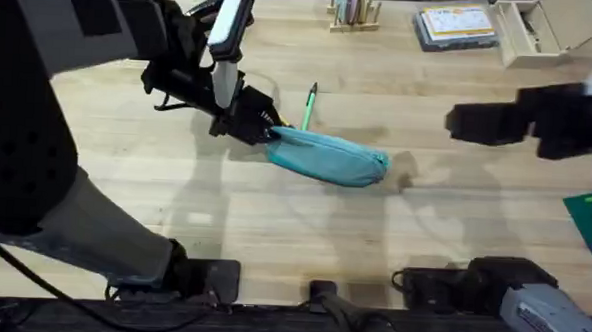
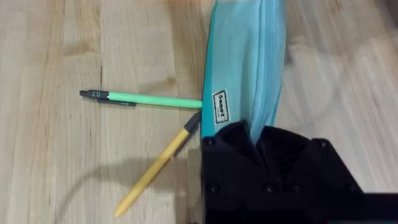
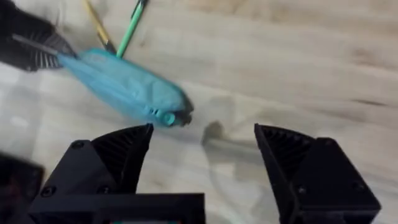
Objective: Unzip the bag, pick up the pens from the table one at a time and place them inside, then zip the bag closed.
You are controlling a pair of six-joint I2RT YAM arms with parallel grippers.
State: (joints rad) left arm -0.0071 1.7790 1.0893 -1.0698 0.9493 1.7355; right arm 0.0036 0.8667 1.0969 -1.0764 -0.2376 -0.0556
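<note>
the left gripper (image 2: 256,144) pinches the end of the teal pencil pouch (image 1: 328,155) at the tabletop (image 1: 273,235) centre. the green pen (image 2: 149,99) and yellow pen (image 2: 155,167) lie at its 11 o'clock end. the right gripper (image 3: 202,155) hovers wide apart at 3 o'clock.

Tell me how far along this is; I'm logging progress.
Early. No pen is bagged: the green pen and yellow pen lie on the wooden table. The left gripper pinches one end of the teal fabric pouch; the right gripper is open nearby. Unzipping, loading and zipping remain.
</note>
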